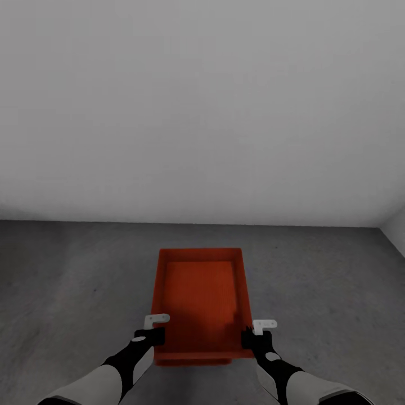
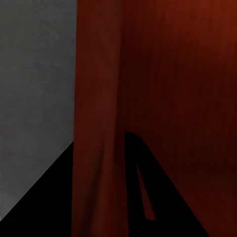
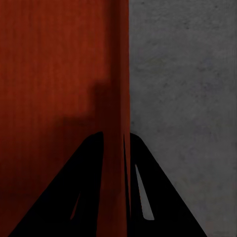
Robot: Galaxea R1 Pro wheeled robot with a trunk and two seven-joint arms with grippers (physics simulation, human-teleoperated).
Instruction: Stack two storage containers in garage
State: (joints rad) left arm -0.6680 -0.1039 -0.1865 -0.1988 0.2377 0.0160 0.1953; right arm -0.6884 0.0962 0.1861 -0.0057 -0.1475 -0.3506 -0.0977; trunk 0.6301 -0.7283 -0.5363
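One storage container [image 1: 199,292], a red-orange open-top bin, lies lengthwise in front of me over the dark grey concrete floor [image 1: 73,281] of the garage. My left gripper [image 1: 152,333] is shut on its left wall near the near corner, and my right gripper [image 1: 251,333] is shut on its right wall. In the left wrist view the ribbed wall [image 2: 98,74] runs between the black fingers of the left gripper [image 2: 101,139]. In the right wrist view the right gripper [image 3: 116,136] straddles the bin's wall [image 3: 118,64] the same way. I cannot tell whether the bin touches the floor.
A plain white wall [image 1: 202,112] stands a short way beyond the bin. A second white wall [image 1: 396,230] meets it at the far right. Bare concrete [image 3: 187,74] stretches on both sides of the bin.
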